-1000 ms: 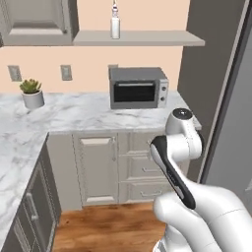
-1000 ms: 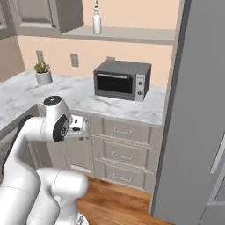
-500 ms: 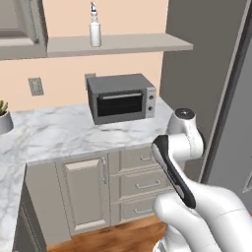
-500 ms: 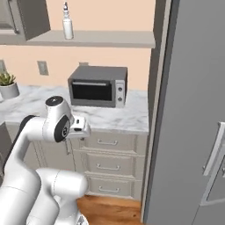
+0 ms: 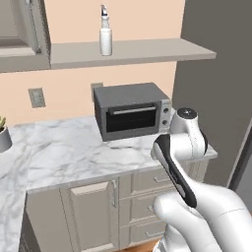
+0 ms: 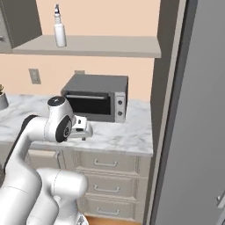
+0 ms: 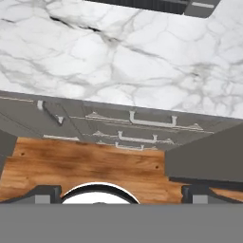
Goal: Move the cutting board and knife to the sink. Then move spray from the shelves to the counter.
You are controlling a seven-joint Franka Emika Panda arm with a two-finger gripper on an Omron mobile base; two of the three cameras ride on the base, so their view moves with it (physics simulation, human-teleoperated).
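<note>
The spray (image 5: 105, 37), a small white bottle with a trigger nozzle, stands upright on the grey slab shelves (image 5: 147, 50); the right base view has the same spray (image 6: 59, 30) at the left end of the shelves (image 6: 110, 46). Below lies the white marble counter (image 5: 69, 147) (image 7: 118, 57). My arm is folded in front of the counter's edge, the hand (image 6: 82, 128) held up at the front end of the forearm. In the hand view my gripper (image 7: 121, 191) is open, its tips wide apart, with nothing between them, facing down on drawers and floor. The cutting board, knife and sink are out of view.
A dark microwave (image 5: 130, 114) (image 6: 97, 96) sits on the counter under the shelves. A tall grey fridge panel (image 6: 193, 110) rises at the right. A potted plant (image 5: 3, 137) stands far left. Drawers (image 7: 142, 121) and a wooden floor (image 7: 85, 163) lie below the hand.
The whole picture has shifted: the base has driven nearer to the counter, so microwave, shelves and spray look larger. The arm keeps its folded pose and the gripper stays open.
</note>
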